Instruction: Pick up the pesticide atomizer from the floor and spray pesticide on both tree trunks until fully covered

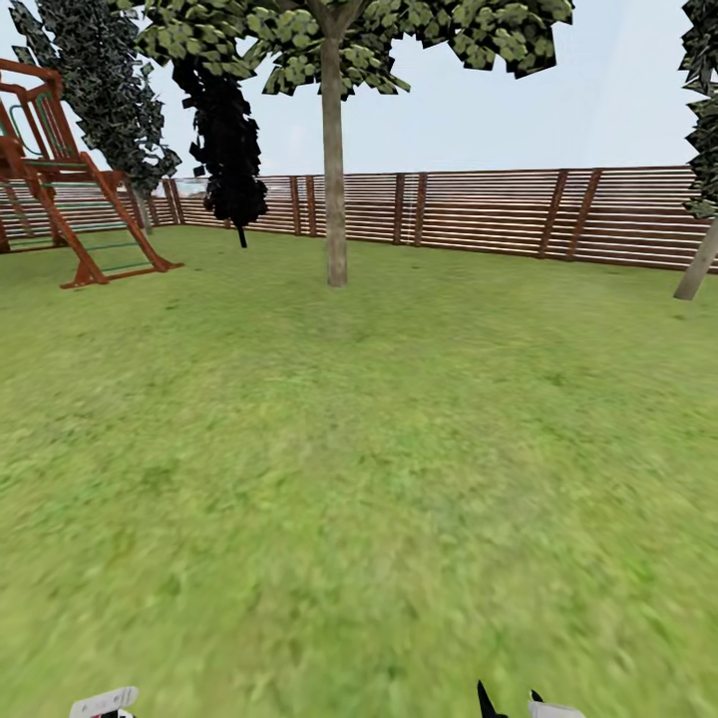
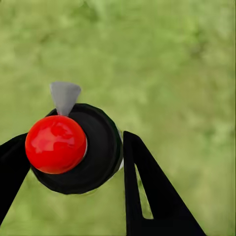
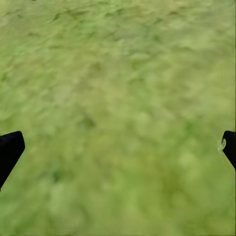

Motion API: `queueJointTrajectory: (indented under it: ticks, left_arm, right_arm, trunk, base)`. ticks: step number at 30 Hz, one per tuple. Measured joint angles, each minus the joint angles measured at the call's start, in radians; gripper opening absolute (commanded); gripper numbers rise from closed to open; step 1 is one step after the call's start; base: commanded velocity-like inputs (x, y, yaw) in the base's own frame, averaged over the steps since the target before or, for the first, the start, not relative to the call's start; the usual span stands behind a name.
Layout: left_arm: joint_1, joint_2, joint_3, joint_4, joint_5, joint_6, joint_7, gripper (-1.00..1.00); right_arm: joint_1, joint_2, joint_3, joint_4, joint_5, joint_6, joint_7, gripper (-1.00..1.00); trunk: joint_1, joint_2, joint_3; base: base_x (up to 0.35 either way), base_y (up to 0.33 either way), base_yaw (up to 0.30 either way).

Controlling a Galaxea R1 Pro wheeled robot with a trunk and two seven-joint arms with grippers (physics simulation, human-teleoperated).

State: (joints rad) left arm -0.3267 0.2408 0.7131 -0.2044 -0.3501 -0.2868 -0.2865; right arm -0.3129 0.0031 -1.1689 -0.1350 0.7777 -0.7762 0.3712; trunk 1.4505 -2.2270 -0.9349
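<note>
Head view: lawn [image 1: 329, 479] w/ slat fence [image 1: 479, 214] across the back. Trees counted: 1 pale-trunked tree [image 1: 334, 150] centre, upper half of frame; 1 leaning pale trunk [image 1: 698, 261] at right edge; 1 black-leaved tree [image 1: 227, 140] left of centre; 1 dark-foliage tree [image 1: 100, 90] upper left. 1 red-brown play frame [image 1: 70, 189] at far left.

Left wrist view: left gripper [image 2: 73, 152] clamped on 1 pesticide atomizer [image 2: 93, 147], seen from above, lower left of frame: dark round body, red ball top [image 2: 55, 144], pale grey nozzle [image 2: 64, 96]. 2 black fingers [image 2: 147, 196] flank it, one per side, touching. Grass beneath.

Right wrist view: right gripper [image 3: 118, 147] fingers wide apart, 2 black tips at left and right frame edges, nothing between them but grass [image 3: 118, 98].

Head view, bottom edge: 2 white arm parts, 1 lower left [image 1: 105, 702], 1 lower right [image 1: 553, 710].
</note>
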Motion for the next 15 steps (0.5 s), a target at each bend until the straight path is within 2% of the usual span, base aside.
queueJointTrajectory:
  ticks: [15]
  left_arm:
    - [0.0, 0.001, 0.0, -0.001, 0.0, 0.0, 0.0, -1.0]
  right_arm:
    - [0.0, 0.0, 0.0, 0.0, 0.0, 0.0, 0.0, 1.0]
  trunk:
    - [0.0, 0.0, 0.0]
  base:
    - [0.338, 0.0, 0.0]
